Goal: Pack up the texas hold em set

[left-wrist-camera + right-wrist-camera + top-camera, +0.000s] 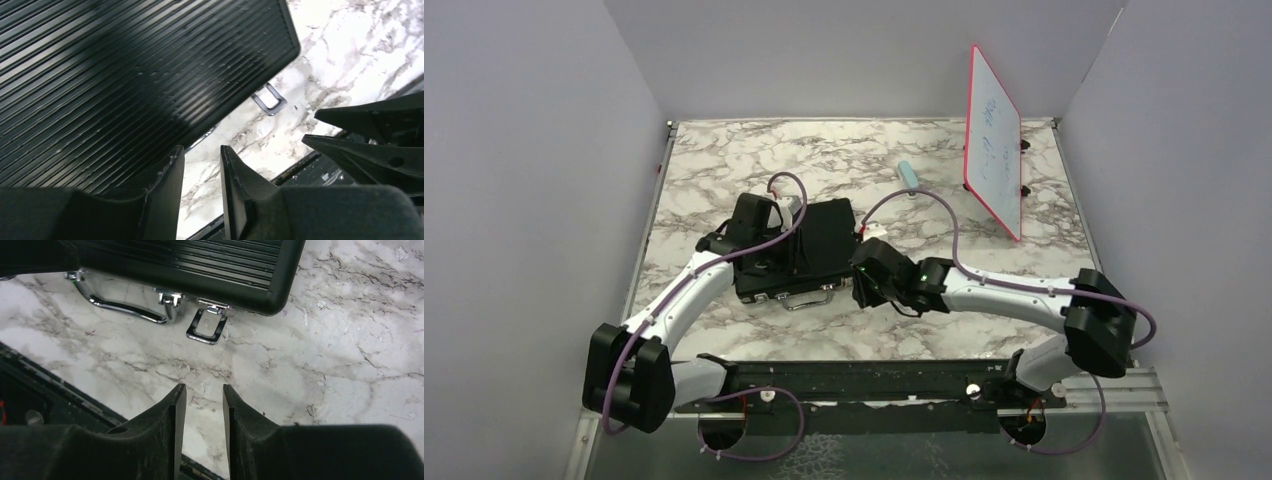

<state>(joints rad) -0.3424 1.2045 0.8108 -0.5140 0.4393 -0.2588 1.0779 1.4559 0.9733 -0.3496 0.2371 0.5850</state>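
Seen from above, a marble counter (pixel 844 160) sits between grey walls, and your two arms reach in from its near edge. The black case (pixel 824 235) lies flat near the middle of the counter. Its lid is down, its ribbed top faces up and its front side is turned toward you. A chrome handle (pixel 125 307) lies low along that front side. Just to the right of the handle a silver latch (pixel 206 326) sticks outward, its loop in the air above the marble. Your left gripper (pixel 200 152) hangs at the front edge of the case, with one finger over the ribbed lid and the other over bare marble. Its jaws are parted by a narrow gap and hold nothing, and you cannot tell whether the finger touches the lid. Your right gripper (pixel 202 390) is above the counter just in front of the case's right front corner, pointing toward the latch but apart from it. Its jaws also stand a narrow gap apart with only marble showing between them. The two grippers are near each other, and the right one's fingers show at the right edge of the left wrist view. At the far right a red-framed whiteboard (pixel 994 140) stands tilted, and a pale blue block (pixel 908 175) lies between it and the case, touching neither
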